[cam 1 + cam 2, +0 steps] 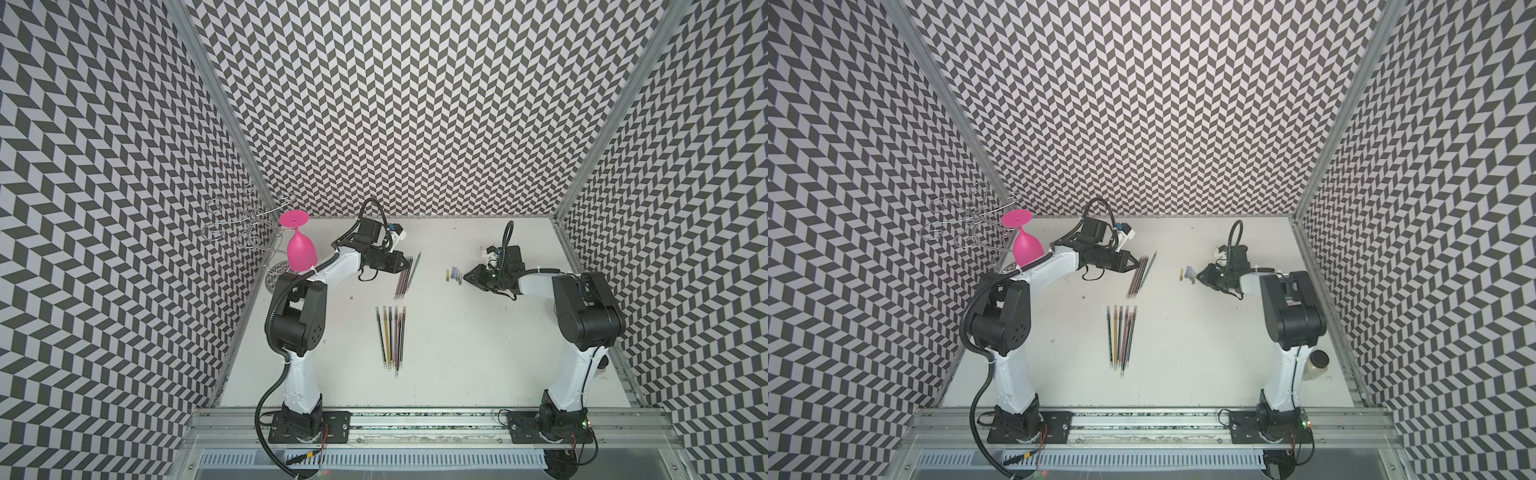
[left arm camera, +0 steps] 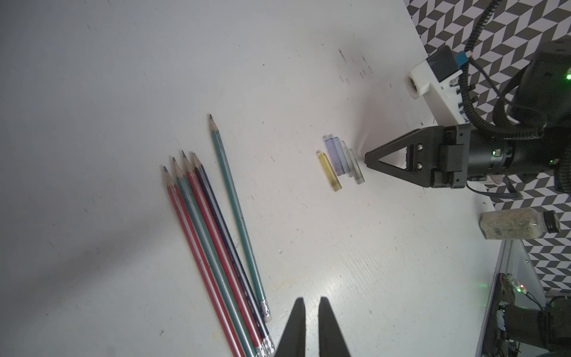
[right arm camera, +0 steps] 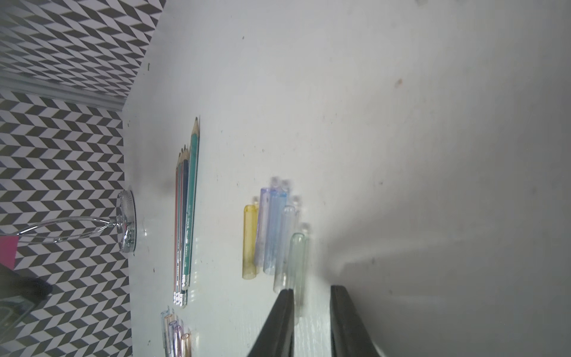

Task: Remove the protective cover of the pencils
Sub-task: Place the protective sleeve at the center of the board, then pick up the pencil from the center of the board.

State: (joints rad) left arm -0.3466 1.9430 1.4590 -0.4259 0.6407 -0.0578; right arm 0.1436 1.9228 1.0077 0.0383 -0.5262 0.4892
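On the white table (image 1: 478, 353), five bare pencils (image 1: 405, 276) (image 2: 216, 247) with red, green and dark blue bodies lie side by side toward the back, their sharpened tips exposed. A second row, the capped pencils (image 1: 390, 338), lies nearer the front edge with clear covers on its tips. Well apart from both rows, five loose caps (image 1: 454, 275) (image 3: 272, 235) in yellow, violet, blue and clear tints lie in a row. The left gripper (image 2: 310, 299) hangs just beside the bare pencils, jaws almost together and empty. The right gripper (image 3: 312, 289) sits low at the loose caps, jaws apart, with the greenish cap's end beside one finger. An upturned pink wine glass (image 1: 301, 249) hangs on a wire rack (image 1: 245, 224).
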